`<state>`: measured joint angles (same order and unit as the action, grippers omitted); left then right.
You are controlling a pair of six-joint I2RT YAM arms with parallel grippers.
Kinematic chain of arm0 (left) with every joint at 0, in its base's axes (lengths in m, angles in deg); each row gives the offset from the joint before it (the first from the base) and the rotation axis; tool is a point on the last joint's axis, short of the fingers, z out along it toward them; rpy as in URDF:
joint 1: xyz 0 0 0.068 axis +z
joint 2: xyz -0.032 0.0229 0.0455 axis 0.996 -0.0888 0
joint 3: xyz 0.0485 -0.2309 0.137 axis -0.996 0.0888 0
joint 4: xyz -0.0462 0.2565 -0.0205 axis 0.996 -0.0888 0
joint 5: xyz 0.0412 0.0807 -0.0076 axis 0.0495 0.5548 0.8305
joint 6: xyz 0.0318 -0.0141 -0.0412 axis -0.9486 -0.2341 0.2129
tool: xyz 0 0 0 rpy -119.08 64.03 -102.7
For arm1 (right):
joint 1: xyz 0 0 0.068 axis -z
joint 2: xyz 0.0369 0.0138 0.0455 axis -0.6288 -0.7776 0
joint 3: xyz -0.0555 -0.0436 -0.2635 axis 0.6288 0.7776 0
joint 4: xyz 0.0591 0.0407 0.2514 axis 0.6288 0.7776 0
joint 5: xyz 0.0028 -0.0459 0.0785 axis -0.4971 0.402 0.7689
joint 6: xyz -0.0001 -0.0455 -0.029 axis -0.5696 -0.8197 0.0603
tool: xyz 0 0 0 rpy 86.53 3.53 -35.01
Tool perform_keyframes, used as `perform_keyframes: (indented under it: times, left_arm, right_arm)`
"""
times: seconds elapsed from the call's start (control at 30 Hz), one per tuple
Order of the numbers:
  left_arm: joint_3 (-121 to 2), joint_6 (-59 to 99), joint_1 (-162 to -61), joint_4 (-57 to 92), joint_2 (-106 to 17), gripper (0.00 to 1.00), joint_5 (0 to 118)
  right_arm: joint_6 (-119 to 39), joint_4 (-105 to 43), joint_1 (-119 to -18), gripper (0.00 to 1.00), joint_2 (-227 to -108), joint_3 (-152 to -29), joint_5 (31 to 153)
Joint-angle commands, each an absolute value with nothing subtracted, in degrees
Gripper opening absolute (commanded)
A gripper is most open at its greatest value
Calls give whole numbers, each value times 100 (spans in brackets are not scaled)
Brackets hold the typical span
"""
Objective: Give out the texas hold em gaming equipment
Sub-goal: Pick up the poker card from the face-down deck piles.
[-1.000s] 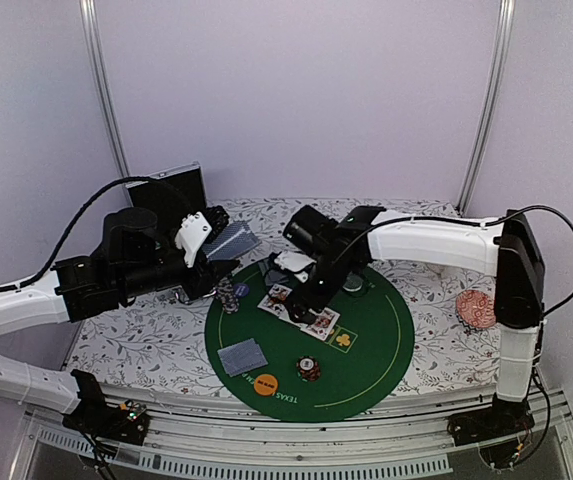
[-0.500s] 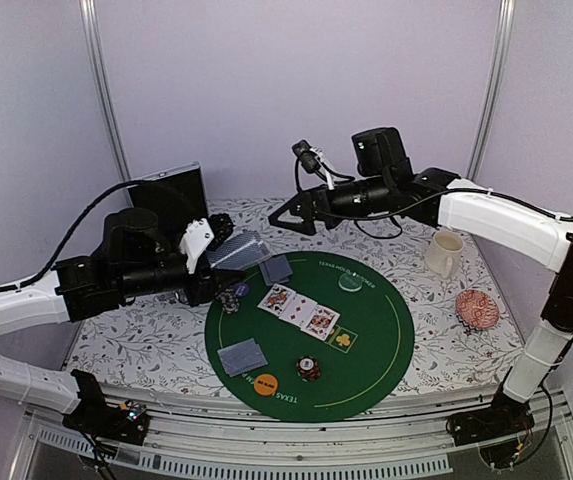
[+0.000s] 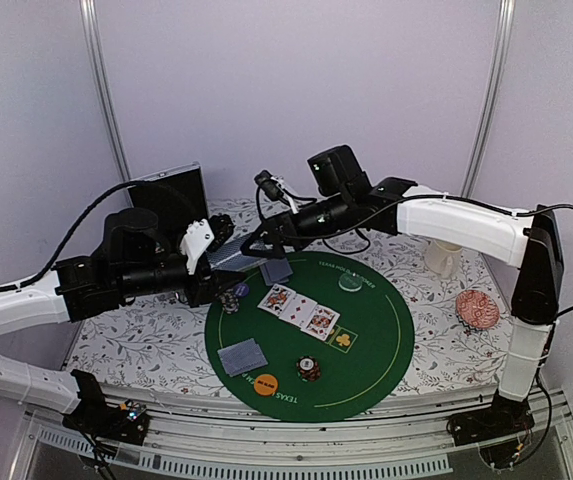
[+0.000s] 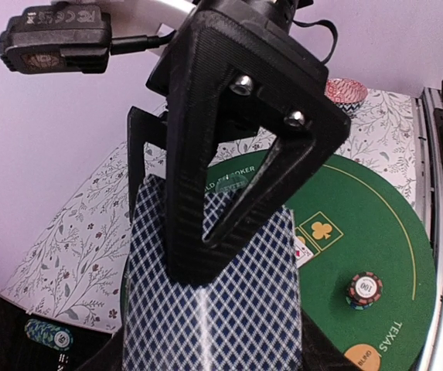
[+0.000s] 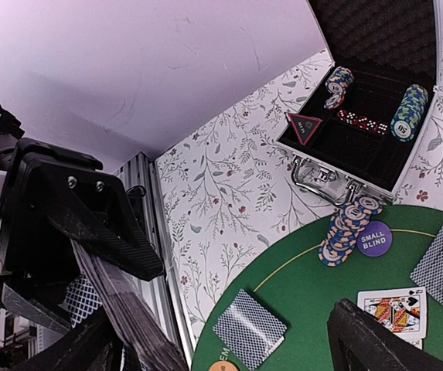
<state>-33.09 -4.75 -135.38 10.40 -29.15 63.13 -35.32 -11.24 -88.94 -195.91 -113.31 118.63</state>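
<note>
My left gripper [image 3: 214, 262] is shut on a deck of playing cards [image 4: 213, 294] with blue diamond backs, held above the table's left side. My right gripper [image 3: 258, 242] is open at the deck, one black finger [image 4: 221, 154] lying over its top card. On the green mat [image 3: 376, 340] lie two face-down pairs [image 3: 276, 270], face-up cards [image 3: 299, 311], a clear disc [image 3: 350, 283], an orange disc [image 3: 265, 384] and a chip stack [image 3: 309, 369]. A taller chip stack [image 5: 348, 229] stands by a purple disc [image 5: 375, 238]. A red-edged triangle marker [image 5: 304, 127] lies in the case.
An open metal case [image 5: 368, 135] with chip rolls and dice sits at the back left. A white mug [image 3: 442, 257] stands behind my right arm, and a red patterned bowl [image 3: 477, 308] sits at the right. The table's metal rail [image 5: 155, 255] runs along the near edge.
My right gripper left the mat, where a face-down pair now lies at the back, swung up and away, then came left to the deck. The left arm stayed put.
</note>
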Motion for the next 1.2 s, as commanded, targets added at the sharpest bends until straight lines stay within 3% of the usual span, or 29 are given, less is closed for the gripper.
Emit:
perform_keyframes:
  times: [0.0,0.13,0.23,0.6,0.93,1.17]
  left_arm:
    - [-3280,-502,-13562,1123,-2879,51,6273]
    - [-3280,-501,-13564,1122,-2887,51,6270]
    - [-3280,-500,-13561,1120,-2887,51,6282]
    - [-3280,-506,-13563,1122,-2886,51,6310]
    - [-3280,-503,-13563,1122,-2878,51,6363]
    - [-3287,-495,-13563,1120,-2872,51,6406]
  right_arm:
    - [-3731,-804,-8811,91,-19405,-11361,11380]
    - [-3782,-751,-8757,83,-19208,-11242,11272]
    - [-3851,-685,-8762,71,-19202,-11287,11465]
    - [-3937,-616,-8727,6,-18924,-11304,11647]
    - [-4116,-332,-8308,2,-18151,-10949,11645]
    - [-5100,629,-7556,2,-17155,-10307,11384]
